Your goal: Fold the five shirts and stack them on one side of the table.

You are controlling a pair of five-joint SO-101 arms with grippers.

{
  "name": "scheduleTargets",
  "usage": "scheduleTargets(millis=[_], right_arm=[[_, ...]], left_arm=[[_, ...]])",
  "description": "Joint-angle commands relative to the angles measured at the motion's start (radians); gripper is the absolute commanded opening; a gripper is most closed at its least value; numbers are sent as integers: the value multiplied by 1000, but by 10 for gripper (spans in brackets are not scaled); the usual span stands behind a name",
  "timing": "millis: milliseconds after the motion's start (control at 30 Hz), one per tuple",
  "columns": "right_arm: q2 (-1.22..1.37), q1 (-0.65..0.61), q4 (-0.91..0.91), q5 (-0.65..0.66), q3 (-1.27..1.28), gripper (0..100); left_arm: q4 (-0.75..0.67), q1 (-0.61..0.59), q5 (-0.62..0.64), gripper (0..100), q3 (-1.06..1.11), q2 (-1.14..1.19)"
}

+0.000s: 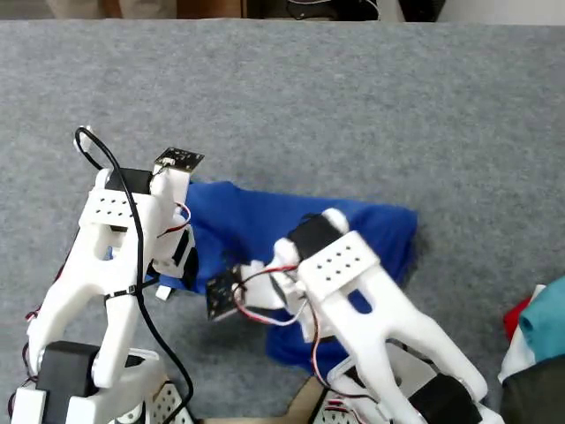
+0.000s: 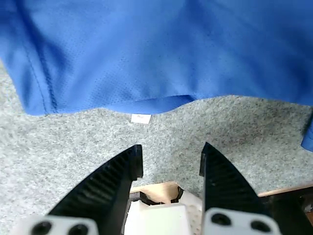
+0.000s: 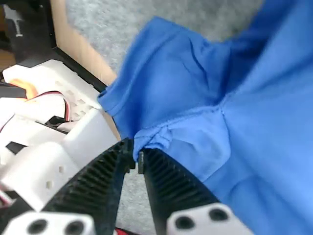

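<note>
Lying crumpled on the grey desk [image 1: 309,88], near its front edge, the blue shirt [image 1: 256,221] spreads beneath both arms. In the high view the left arm stands at the shirt's left end and the right arm over its middle. The left claw [image 2: 172,154] has its jaws apart and holds nothing; it hangs over bare desk just beside the shirt's edge, where a small white tag [image 2: 141,118] sticks out. The right claw [image 3: 135,152] is clamped on a bunched fold of the shirt beside a seam. At the desk's right edge, well apart from the shirt, sits a heap [image 1: 534,331] of teal, red, white and dark clothes.
</note>
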Motion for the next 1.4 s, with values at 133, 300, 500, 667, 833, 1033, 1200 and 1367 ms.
scheduleTargets(millis=[133, 300, 500, 667, 833, 1033, 1200, 1367], right_arm=[[-21, -159, 11, 12, 7, 57], [-21, -160, 15, 17, 4, 201], [-77, -44, 32, 17, -122, 266], [-47, 242, -84, 29, -252, 174], [102, 447, -265, 5, -291, 5], [328, 521, -476, -101, -338, 7], [503, 593, -635, -147, -341, 7], [644, 661, -698, -157, -360, 7]], left_arm=[[-43, -69, 5, 204, -9, -30], [-68, -157, 5, 204, -9, -28], [-68, -167, 17, 204, -35, -27], [-120, -161, 173, 200, -155, -27], [-302, -133, 319, 199, -198, -24], [-675, -72, 423, 199, -78, 30], [-954, -74, 430, 198, -29, 205], [-1033, -75, 423, 198, -121, 433]])
